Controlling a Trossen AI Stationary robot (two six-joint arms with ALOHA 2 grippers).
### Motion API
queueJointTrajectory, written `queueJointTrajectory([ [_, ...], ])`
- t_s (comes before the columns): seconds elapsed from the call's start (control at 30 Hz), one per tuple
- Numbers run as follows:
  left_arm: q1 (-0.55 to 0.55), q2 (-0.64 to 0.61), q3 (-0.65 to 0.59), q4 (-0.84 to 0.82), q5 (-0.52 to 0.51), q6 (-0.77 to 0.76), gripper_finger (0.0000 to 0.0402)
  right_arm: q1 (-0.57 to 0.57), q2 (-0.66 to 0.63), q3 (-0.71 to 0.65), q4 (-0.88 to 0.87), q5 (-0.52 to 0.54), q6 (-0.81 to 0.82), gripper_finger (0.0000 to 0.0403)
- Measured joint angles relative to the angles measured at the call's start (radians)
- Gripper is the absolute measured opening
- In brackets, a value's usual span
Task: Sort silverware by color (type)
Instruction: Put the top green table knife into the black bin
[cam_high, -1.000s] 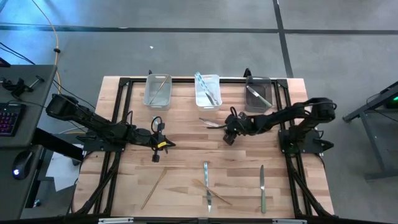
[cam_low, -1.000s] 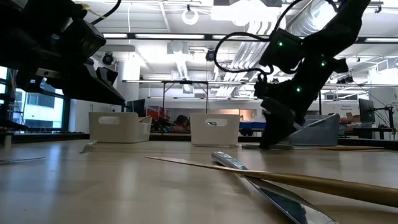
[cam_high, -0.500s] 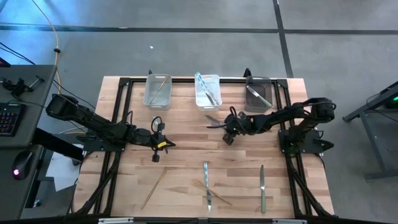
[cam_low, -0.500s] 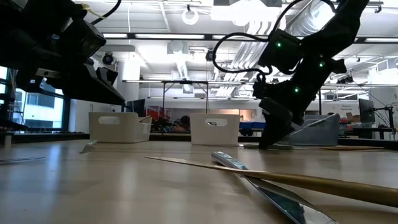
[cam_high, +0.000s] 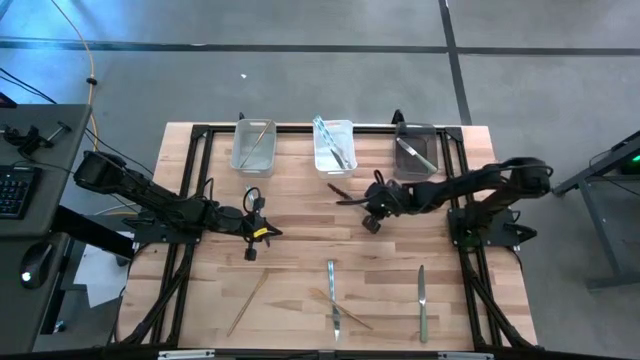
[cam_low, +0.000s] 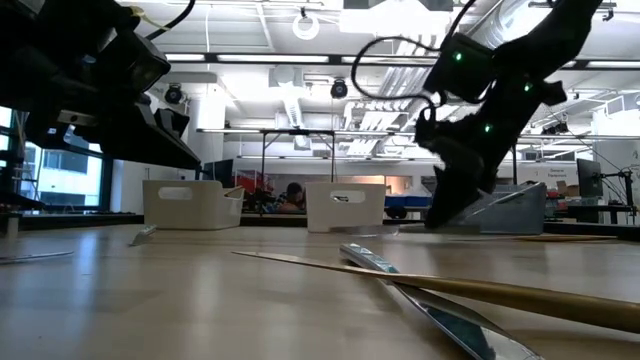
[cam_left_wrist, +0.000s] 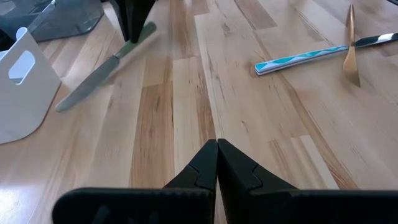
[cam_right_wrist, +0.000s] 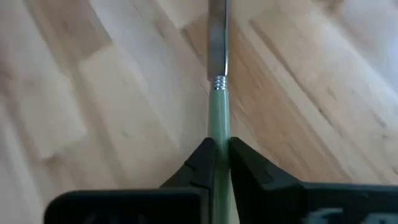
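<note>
Though clamped in right hand (cam_right_wrist: 219, 163), knife (cam_right_wrist: 217, 68) blade far forward.

Even overhead light; low view backlit, foreground silverware (cam_low: 440, 300) possibly blurred.

Right end effector (cam_high: 371, 206): arm extended toward centre, fingers (cam_right_wrist: 205, 163) clamped on a thin handle. Left end effector (cam_high: 268, 232): arm extended low, fingers (cam_left_wrist: 208, 167) pressed together.

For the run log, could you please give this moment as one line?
right gripper: shut on knife, above table | left gripper: shut, empty, waiting
</note>
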Motion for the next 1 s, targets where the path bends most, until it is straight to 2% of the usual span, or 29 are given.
queueJointTrajectory([
  [0.23, 0.000, 0.000, 0.000, 0.000, 0.000, 0.000, 0.0000, 0.000, -0.069, 0.001, -0.057, 0.030, 0.000, 0.0001],
  [0.73, 0.000, 0.000, -0.001, -0.001, 0.000, 0.000, 0.0000, 0.034, -0.003, 0.007, -0.110, 0.084, 0.011, 0.0002],
  [1.0, 0.000, 0.000, -0.001, 0.000, 0.000, 0.000, 0.0000, 0.034, 0.000, 0.004, -0.128, 0.045, 0.054, 0.0059],
])
